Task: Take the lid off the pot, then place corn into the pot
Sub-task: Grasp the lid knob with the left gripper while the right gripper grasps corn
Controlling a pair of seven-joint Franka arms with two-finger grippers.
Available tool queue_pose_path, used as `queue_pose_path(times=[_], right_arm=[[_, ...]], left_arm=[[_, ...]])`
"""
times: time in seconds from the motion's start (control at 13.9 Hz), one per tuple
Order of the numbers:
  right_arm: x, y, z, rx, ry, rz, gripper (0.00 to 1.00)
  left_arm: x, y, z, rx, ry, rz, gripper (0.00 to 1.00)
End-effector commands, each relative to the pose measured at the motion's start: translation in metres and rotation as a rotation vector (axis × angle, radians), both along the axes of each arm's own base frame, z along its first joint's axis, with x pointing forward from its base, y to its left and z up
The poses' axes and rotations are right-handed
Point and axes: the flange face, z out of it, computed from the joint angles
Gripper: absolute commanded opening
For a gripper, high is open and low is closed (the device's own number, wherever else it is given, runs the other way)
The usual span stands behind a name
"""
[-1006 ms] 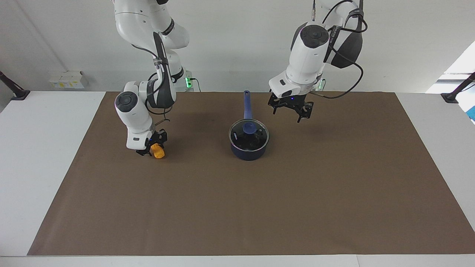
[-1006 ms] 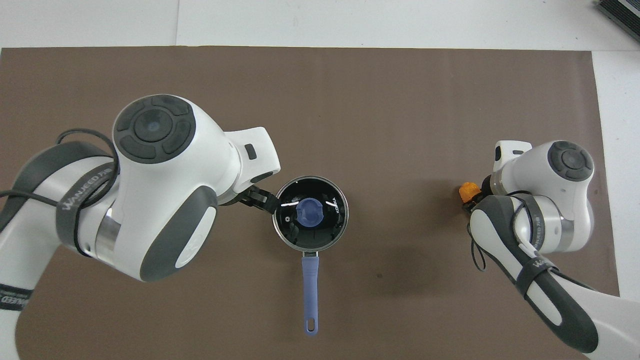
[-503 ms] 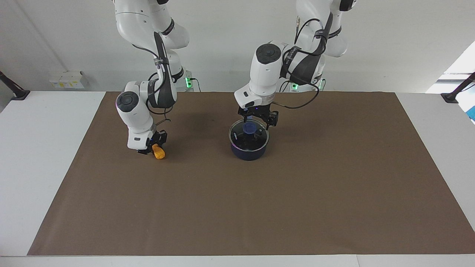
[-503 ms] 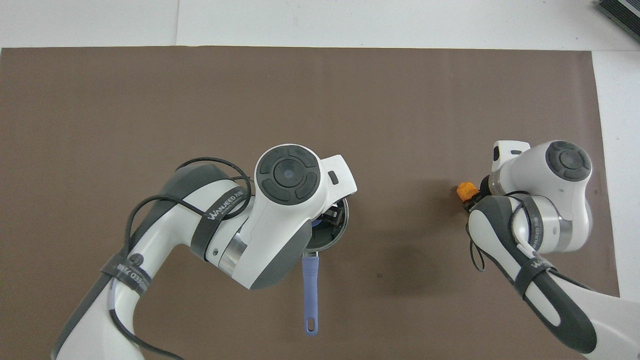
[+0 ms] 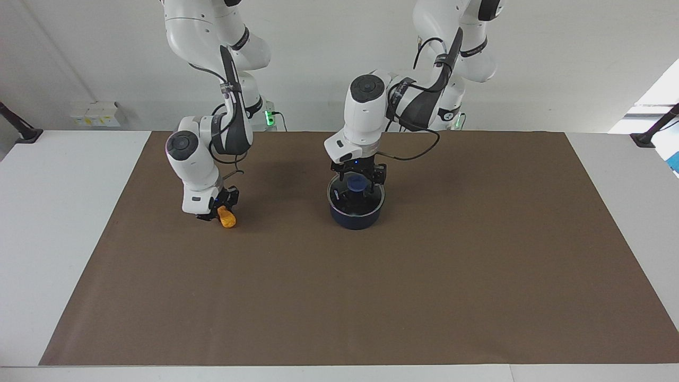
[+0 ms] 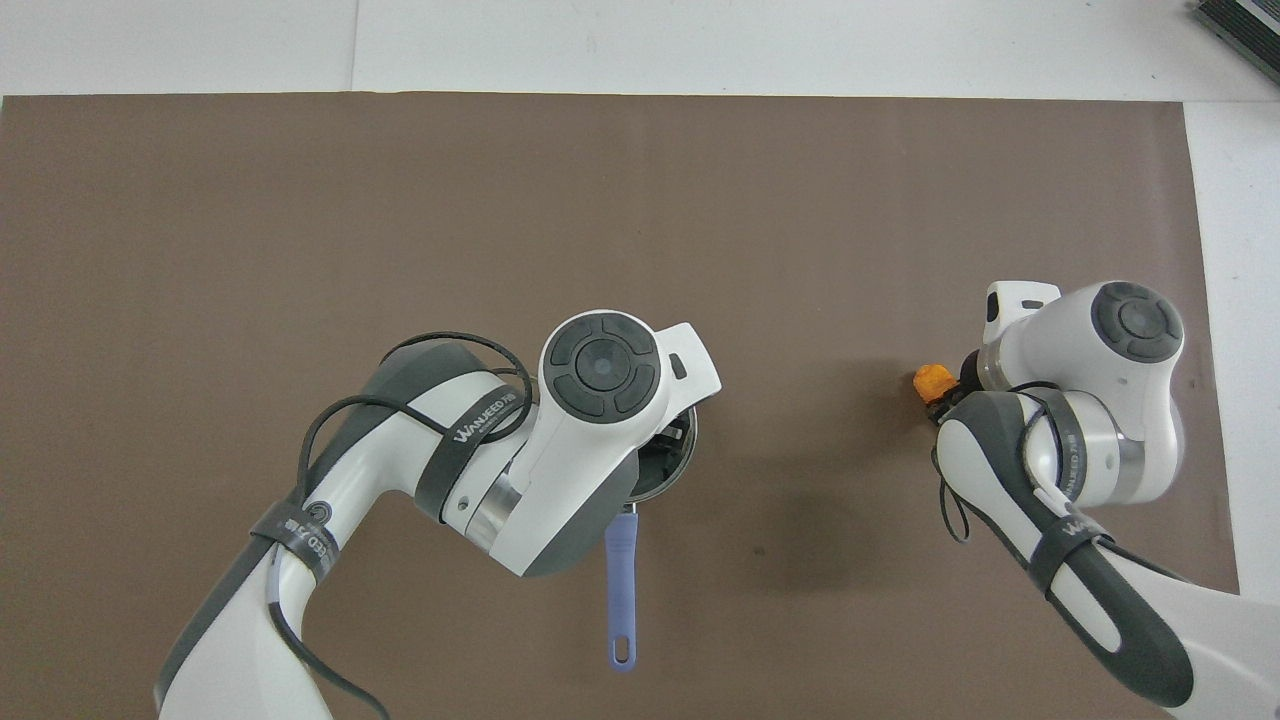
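The navy pot [image 5: 355, 217] stands mid-mat with the glass lid [image 5: 367, 197] on it. Its long handle [image 6: 620, 580] points toward the robots. My left gripper [image 5: 357, 179] is low over the lid, open, with a finger on each side of the blue knob [image 5: 356, 183]. In the overhead view the left arm hides the lid and most of the pot [image 6: 686, 452]. My right gripper [image 5: 218, 210] is down at the mat toward the right arm's end and shut on the orange corn [image 5: 227, 218], which sticks out tilted with its lower end at the mat. The corn also shows in the overhead view [image 6: 929, 380].
A brown mat [image 5: 371, 297] covers most of the white table [image 5: 53, 223]. Small white boxes [image 5: 95, 114] sit by the wall past the right arm's end of the mat. Nothing else lies on the mat.
My left arm has swung in from beside the pot and come down, so its gripper now straddles the lid's knob. The right gripper and the corn have barely moved.
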Motion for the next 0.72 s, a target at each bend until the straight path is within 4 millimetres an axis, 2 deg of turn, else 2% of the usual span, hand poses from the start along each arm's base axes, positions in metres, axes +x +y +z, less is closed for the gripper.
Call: queue_pose_path(times=[0.0, 0.07, 0.22, 0.36, 0.43, 0.65], right_arm=[[-0.001, 0.002, -0.002, 0.01, -0.016, -0.007, 0.0], [0.001, 0.003, 0.0, 0.01, -0.015, -0.005, 0.0], [0.006, 0.003, 0.012, 0.01, -0.027, -0.008, 0.0], [0.007, 0.005, 0.029, 0.011, -0.03, -0.035, 0.0], [0.008, 0.005, 0.039, 0.011, -0.021, -0.044, 0.0], [0.009, 0.009, 0.078, 0.018, -0.013, -0.097, 0.0]], left_arm=[[-0.007, 0.004, -0.004, 0.006, -0.02, 0.013, 0.97], [-0.008, 0.005, -0.005, 0.008, -0.017, 0.028, 0.87], [-0.008, 0.004, -0.005, 0.013, -0.015, 0.097, 0.38], [-0.009, 0.002, -0.001, 0.016, -0.012, 0.106, 0.06], [-0.009, 0.0, 0.002, 0.014, -0.014, 0.105, 0.0], [-0.008, -0.003, 0.022, 0.017, -0.015, 0.107, 0.0]])
